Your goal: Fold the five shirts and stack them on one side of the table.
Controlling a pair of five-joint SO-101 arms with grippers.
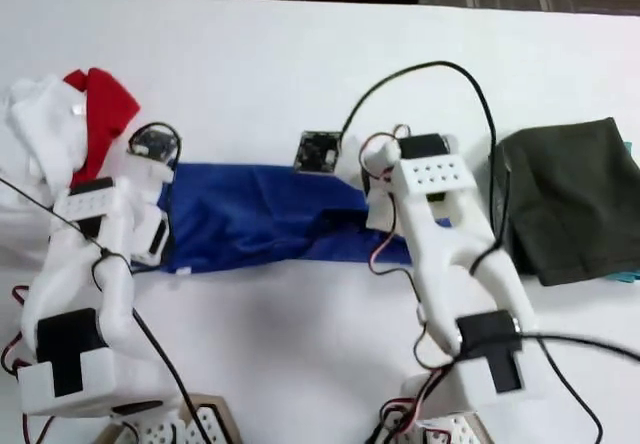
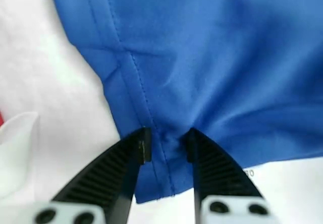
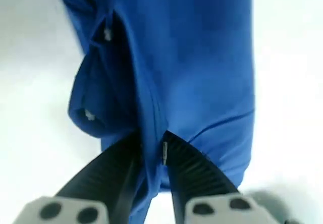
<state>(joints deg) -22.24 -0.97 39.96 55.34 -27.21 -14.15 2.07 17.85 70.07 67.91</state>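
1. White counter (image 1: 300, 344) spans the whole high view, with all the clothes lying on it.
2. Blue shirt (image 1: 250, 219) lies at the centre as a long, rumpled band running from 9 o'clock to 3 o'clock. Its stitched hems show in both wrist views.
3. Dark olive shirt (image 1: 570, 199) sits folded at 3 o'clock, apart from the blue shirt. A thin teal edge (image 1: 625, 276) peeks out from under it at its 4 o'clock corner.
4. Red and white clothes (image 1: 60, 124) lie in a loose heap at 10 o'clock, the red part on top toward 12 o'clock.
5. Left arm (image 1: 85, 264) rises from its base at 7 o'clock and leans over the 9 o'clock end of the blue shirt. The right arm (image 1: 450, 234) rises from 5 o'clock and leans over the shirt's 3 o'clock end.
6. Left tool (image 2: 166, 146) is narrowed onto the blue shirt's hem near a corner, with the cloth bunched and puckered between the black jaws.
7. Right tool (image 3: 151, 146) is nearly closed, pinching a lengthwise fold of the same blue shirt.
8. Small white tag (image 2: 247, 172) sticks out from under the blue shirt's edge beside the left tool. Its print is too blurred to read.
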